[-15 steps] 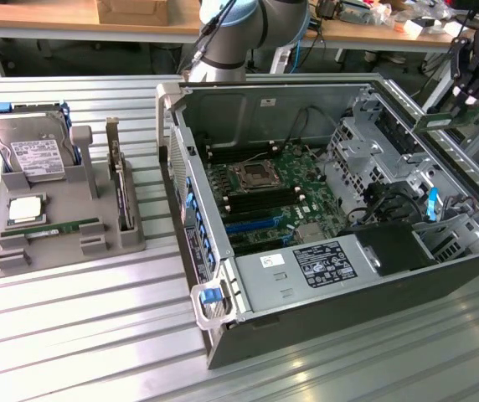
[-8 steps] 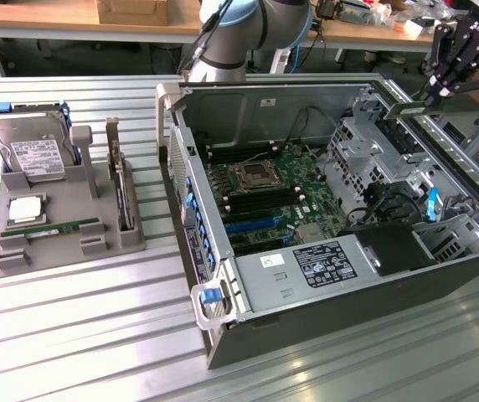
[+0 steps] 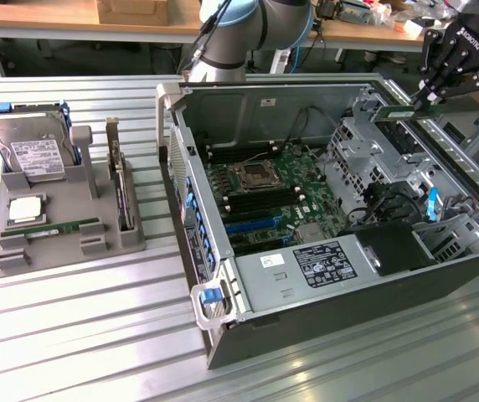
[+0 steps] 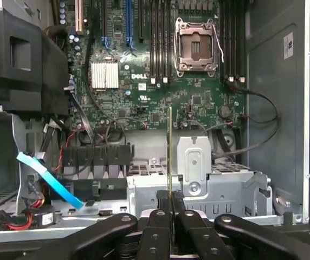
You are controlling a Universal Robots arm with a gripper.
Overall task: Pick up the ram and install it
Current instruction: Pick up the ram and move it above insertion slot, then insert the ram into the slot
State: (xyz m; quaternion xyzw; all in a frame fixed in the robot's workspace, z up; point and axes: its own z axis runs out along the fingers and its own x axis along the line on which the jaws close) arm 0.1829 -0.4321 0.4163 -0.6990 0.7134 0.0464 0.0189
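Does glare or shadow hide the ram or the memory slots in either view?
Exterior view: even light, mild sheen on the table, the ram unshadowed in the gripper. Wrist view: motherboard evenly lit, memory slots free of glare; the black shroud is nearly featureless dark.

bright even light, soft shadows — mild glare

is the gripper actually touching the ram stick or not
Touching. The wrist view shows the ram clamped edge-on in the gripper, with a finger pressed against each face and no gap on either side.
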